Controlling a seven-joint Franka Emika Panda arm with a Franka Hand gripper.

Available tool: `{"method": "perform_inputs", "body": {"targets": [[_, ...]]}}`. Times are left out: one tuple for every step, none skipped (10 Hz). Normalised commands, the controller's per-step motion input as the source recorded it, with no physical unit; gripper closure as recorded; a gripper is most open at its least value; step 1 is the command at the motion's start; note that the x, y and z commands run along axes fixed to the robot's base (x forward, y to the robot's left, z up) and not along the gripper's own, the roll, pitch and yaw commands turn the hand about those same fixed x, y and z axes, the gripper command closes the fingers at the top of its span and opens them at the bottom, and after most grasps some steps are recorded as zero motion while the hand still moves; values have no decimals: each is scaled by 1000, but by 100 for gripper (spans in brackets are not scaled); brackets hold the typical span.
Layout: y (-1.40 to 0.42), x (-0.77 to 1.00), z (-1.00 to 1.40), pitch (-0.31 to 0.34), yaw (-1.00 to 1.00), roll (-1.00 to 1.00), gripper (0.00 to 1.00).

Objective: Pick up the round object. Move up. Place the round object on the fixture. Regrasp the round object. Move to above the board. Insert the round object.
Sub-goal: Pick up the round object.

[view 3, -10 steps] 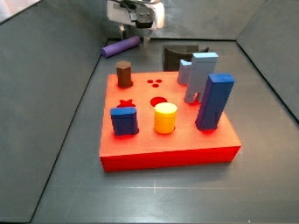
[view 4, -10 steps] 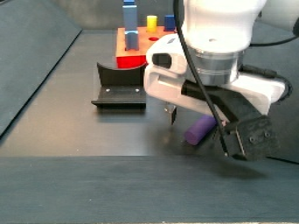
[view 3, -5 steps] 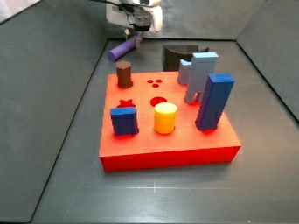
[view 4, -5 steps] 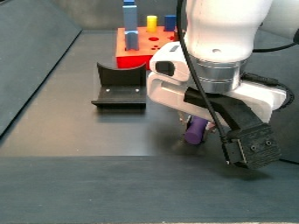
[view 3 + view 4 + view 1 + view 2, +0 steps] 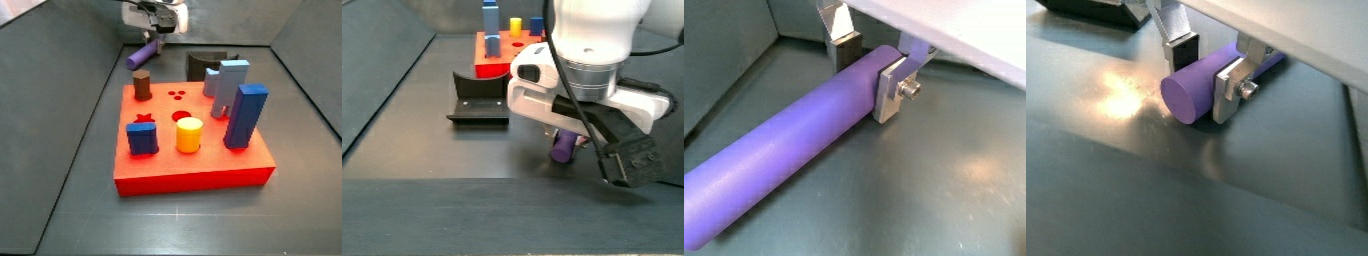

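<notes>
My gripper (image 5: 869,62) is shut on the round object (image 5: 791,160), a slim purple peg. The silver fingers (image 5: 1233,88) clamp it near one end in both wrist views (image 5: 1197,88). In a side view the peg (image 5: 142,55) lies in the gripper (image 5: 154,33) on the grey floor, behind the board (image 5: 191,150). It also shows under the arm (image 5: 565,146) in a side view. The fixture (image 5: 477,98) is a dark angular bracket on the floor between gripper and board (image 5: 492,68); it shows behind the blue blocks (image 5: 203,66).
On the red board stand tall blue blocks (image 5: 246,115), a pale blue-grey block (image 5: 229,85), a short yellow cylinder (image 5: 190,134), a brown cylinder (image 5: 142,87) and a small blue block (image 5: 143,138). Grey walls close in the floor (image 5: 67,160).
The peg lay flat on the floor a second ago; the gripper has closed on it, and it still lies on the floor.
</notes>
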Motion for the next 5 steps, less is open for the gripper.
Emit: {"method": "perform_inputs", "body": {"targets": [[0, 0, 0, 0, 0, 0, 100], [0, 0, 0, 0, 0, 0, 100], [0, 0, 0, 0, 0, 0, 100], [0, 0, 0, 0, 0, 0, 100], [0, 0, 0, 0, 0, 0, 100]]}}
